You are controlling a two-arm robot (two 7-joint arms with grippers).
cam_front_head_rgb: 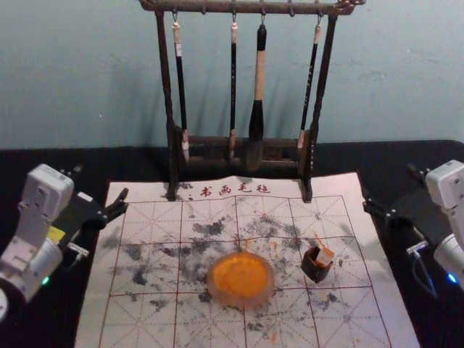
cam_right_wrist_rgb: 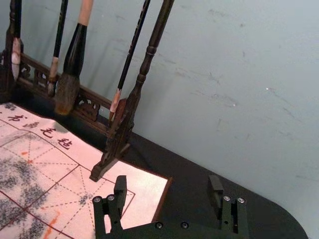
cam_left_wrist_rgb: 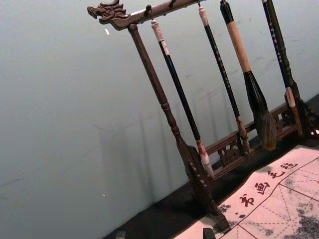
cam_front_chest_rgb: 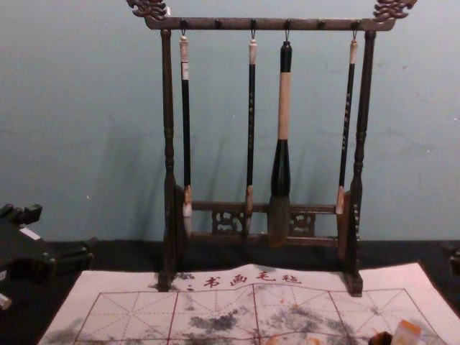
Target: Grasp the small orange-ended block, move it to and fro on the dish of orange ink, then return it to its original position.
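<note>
Fingers spread, left gripper and right gripper point forward, flanking the mat.

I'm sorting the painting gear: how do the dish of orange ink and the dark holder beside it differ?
The dish is round and pale-rimmed, while the holder is dark and angular. The dish looks clearly wider than the holder. The dish contains orange ink, whereas the holder has the orange-and-white block sticking out of its top. Both rest on the printed calligraphy mat.
</note>
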